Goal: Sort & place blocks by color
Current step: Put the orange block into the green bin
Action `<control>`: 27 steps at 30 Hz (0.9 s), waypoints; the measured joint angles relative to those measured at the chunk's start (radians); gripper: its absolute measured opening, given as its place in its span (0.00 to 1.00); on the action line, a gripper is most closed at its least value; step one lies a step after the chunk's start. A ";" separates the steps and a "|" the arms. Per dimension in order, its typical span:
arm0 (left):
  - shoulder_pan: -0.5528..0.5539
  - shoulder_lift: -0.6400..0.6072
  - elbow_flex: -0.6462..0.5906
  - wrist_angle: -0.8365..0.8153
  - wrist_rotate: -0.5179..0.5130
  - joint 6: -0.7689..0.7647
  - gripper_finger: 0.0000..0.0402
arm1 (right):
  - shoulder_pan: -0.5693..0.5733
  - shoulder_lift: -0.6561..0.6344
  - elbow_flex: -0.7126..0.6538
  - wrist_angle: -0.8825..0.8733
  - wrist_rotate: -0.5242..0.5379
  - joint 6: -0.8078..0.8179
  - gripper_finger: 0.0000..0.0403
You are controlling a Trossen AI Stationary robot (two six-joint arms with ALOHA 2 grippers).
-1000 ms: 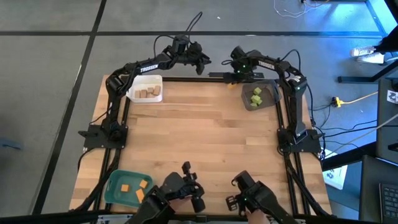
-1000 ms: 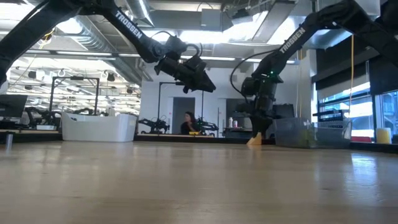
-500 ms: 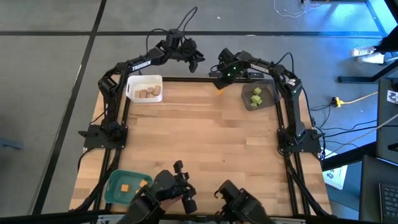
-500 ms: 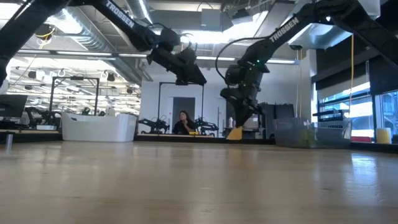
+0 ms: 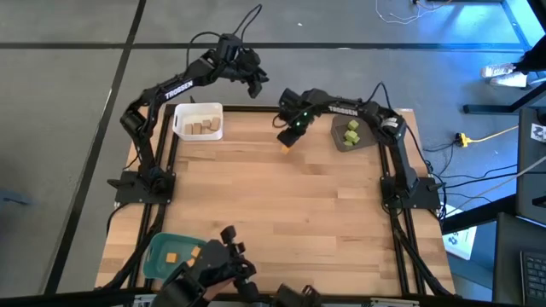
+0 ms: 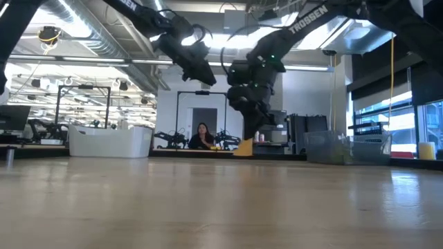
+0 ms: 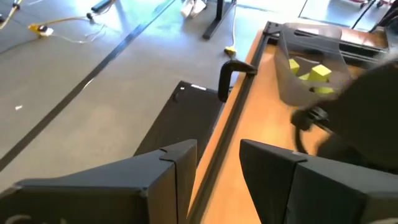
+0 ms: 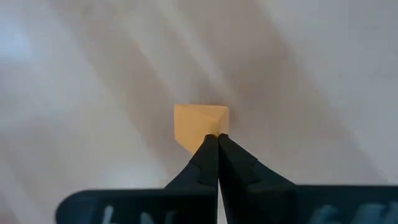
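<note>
right pincer (image 5: 287,143) pinches an orange block (image 5: 285,147); left pincer (image 7: 214,171) parted, empty, beyond the table.

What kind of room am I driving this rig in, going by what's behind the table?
Likely a robotics lab or workshop: exposed ceiling ducts, more dark robot arms on benches in the background, a person at a far station, and loose cables on the grey floor.

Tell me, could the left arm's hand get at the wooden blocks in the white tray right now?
Probably yes. The left hand hangs beyond the table's far edge, close to the white tray, and nothing covers the tan blocks. The right hand, pinching an orange block, is off to the side.
</note>
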 joint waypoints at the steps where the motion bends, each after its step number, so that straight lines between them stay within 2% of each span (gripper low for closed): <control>1: -0.001 -0.002 0.000 -0.007 -0.001 -0.001 0.29 | 0.015 0.000 0.000 0.004 0.000 0.000 0.00; 10: -0.014 -0.006 0.000 -0.091 -0.022 -0.008 0.29 | 0.102 0.064 0.007 0.025 -0.015 -0.103 0.00; 16: -0.031 -0.006 0.000 -0.100 -0.025 -0.008 0.29 | 0.103 0.067 0.005 0.038 -0.034 -0.127 0.00; 22: -0.041 -0.006 0.000 -0.101 -0.076 -0.008 0.29 | 0.102 0.068 0.004 0.047 -0.034 -0.137 0.00; 27: -0.041 -0.006 0.000 -0.103 -0.076 -0.009 0.29 | 0.102 0.070 0.002 0.050 -0.034 -0.185 0.05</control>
